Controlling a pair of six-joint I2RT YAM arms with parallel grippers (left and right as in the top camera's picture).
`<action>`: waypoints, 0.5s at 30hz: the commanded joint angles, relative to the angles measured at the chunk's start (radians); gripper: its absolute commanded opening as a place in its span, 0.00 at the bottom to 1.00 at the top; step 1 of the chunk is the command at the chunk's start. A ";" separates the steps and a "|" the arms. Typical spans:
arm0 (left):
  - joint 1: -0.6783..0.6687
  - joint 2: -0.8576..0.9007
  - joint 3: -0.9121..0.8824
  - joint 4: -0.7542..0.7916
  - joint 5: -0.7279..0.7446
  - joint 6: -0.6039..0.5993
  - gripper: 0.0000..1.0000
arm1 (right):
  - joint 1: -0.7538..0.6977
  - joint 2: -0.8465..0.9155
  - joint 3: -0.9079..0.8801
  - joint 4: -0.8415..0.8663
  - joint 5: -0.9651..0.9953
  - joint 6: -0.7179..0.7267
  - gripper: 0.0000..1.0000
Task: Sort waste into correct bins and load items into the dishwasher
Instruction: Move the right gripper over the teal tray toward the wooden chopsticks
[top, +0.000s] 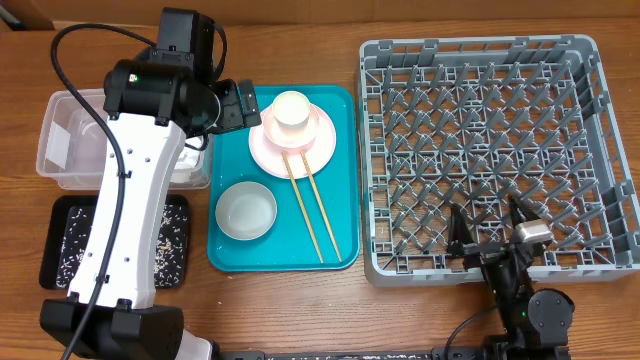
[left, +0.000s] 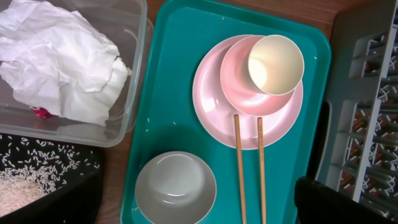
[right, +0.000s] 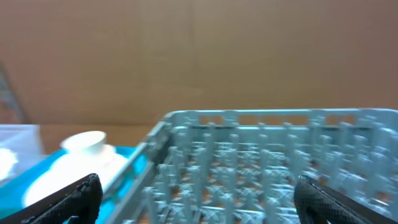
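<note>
On the teal tray a white cup lies in a whitish-pink bowl on the pink plate. Two chopsticks lean off the plate beside a grey-green bowl. The clear tub holds the crumpled napkin and a red packet. Rice grains lie in the black tray. My left gripper hangs open and empty above the teal tray's left side. My right gripper is open and empty at the front edge of the dish rack.
The left arm's white body crosses over the tub and black tray, hiding parts of both. Nothing is in the rack's lattice. Bare wooden table runs along the front.
</note>
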 joint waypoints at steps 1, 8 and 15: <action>-0.001 -0.003 0.010 0.004 0.001 0.004 1.00 | -0.002 -0.008 0.019 -0.013 -0.092 0.052 1.00; -0.001 -0.003 0.010 0.004 0.001 0.004 1.00 | -0.002 0.066 0.289 -0.177 -0.051 0.064 1.00; -0.001 -0.003 0.010 0.004 0.001 0.004 1.00 | -0.002 0.394 0.778 -0.428 -0.223 0.064 1.00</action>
